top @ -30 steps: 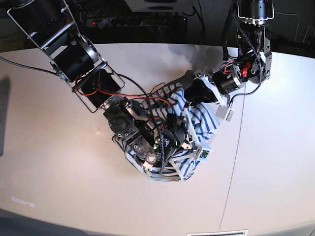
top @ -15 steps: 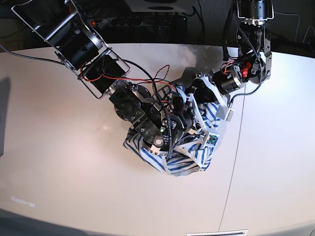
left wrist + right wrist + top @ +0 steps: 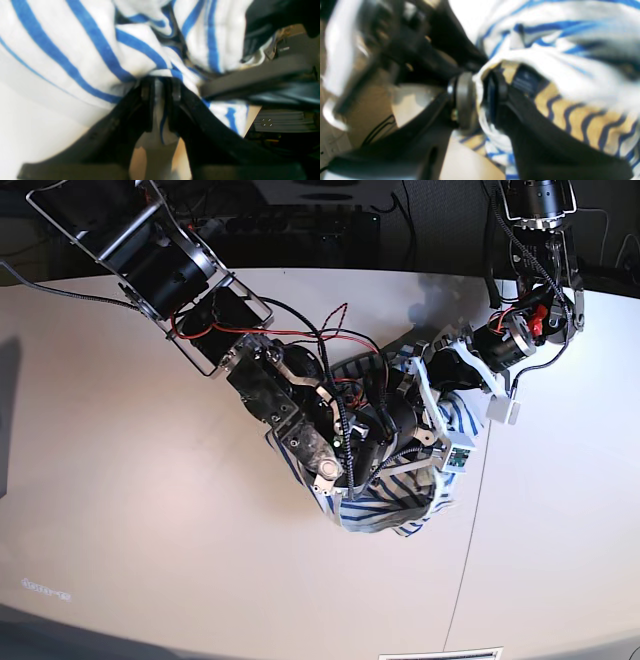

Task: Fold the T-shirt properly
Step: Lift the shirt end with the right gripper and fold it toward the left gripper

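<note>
The T-shirt [image 3: 392, 502], white with blue stripes, hangs bunched between both grippers at the table's middle. In the left wrist view my left gripper [image 3: 161, 87] is shut on a fold of the striped fabric [image 3: 82, 52]. In the right wrist view my right gripper [image 3: 480, 95] is part open around a white edge of the shirt, right beside the dark neck label [image 3: 525, 80]. In the base view the left gripper [image 3: 408, 383] and the right gripper [image 3: 380, 432] are close together, half buried in cloth.
The white table [image 3: 120, 480] has a seam line [image 3: 470, 540] running down its right part. Loose red and black cables [image 3: 300, 345] hang off the right arm. A black power strip [image 3: 290, 225] lies behind the table's far edge.
Both arms have moved to the right in the base view, carrying the bunched shirt with them. The left gripper has stayed shut on the cloth, while the right one has opened a little.
</note>
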You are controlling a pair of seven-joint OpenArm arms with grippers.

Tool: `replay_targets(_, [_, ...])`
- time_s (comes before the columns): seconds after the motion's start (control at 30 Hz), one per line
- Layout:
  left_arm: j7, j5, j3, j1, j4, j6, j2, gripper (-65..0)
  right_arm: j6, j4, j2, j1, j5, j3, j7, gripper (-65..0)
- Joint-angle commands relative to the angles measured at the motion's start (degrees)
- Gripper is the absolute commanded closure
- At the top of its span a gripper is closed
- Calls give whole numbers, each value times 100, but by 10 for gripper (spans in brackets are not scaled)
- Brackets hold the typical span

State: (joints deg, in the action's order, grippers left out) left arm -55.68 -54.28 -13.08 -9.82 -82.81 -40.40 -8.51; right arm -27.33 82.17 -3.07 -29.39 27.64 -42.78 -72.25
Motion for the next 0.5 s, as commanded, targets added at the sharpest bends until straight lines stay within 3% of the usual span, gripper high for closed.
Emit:
replay_targets(0.0, [118, -144, -2, 59, -66, 40, -22, -121, 352, 103, -118, -153, 87, 28, 61, -150])
replay_targets(0.33, [96, -142, -2, 59, -66, 40, -24, -121, 352, 308, -282, -251, 7, 234, 127, -150])
replay_targets(0.47, [94, -111, -2, 39, -66, 40, -26, -121, 173, 570, -289, -264, 511, 299, 129, -150])
